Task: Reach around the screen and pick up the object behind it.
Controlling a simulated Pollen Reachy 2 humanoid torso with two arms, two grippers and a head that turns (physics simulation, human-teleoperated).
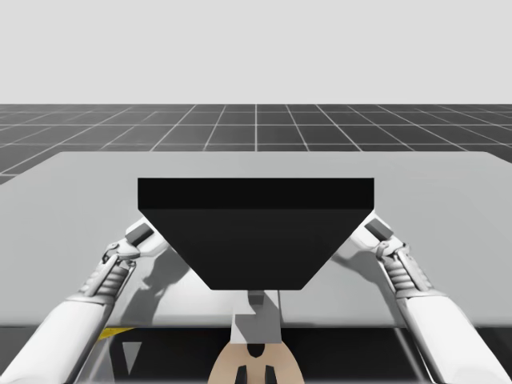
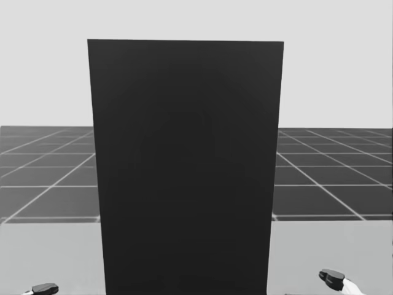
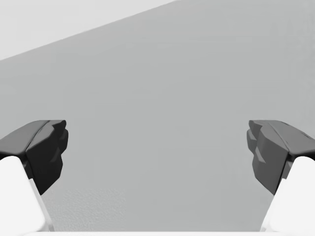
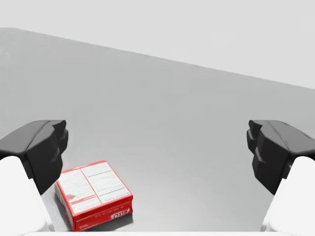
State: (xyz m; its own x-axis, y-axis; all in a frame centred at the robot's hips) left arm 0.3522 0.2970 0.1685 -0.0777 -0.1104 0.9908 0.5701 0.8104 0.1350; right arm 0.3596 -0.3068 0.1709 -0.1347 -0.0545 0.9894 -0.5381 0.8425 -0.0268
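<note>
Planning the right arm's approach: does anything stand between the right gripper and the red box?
Nothing visible does. In the right wrist view the red box lies on bare table ahead of the open right gripper, beside one finger; the screen is not between.

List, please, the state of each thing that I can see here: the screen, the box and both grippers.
screen: standing upright on the table.
red box: lying flat on the table, not gripped.
left gripper: open, empty.
right gripper: open, empty, the red box just ahead of it.
</note>
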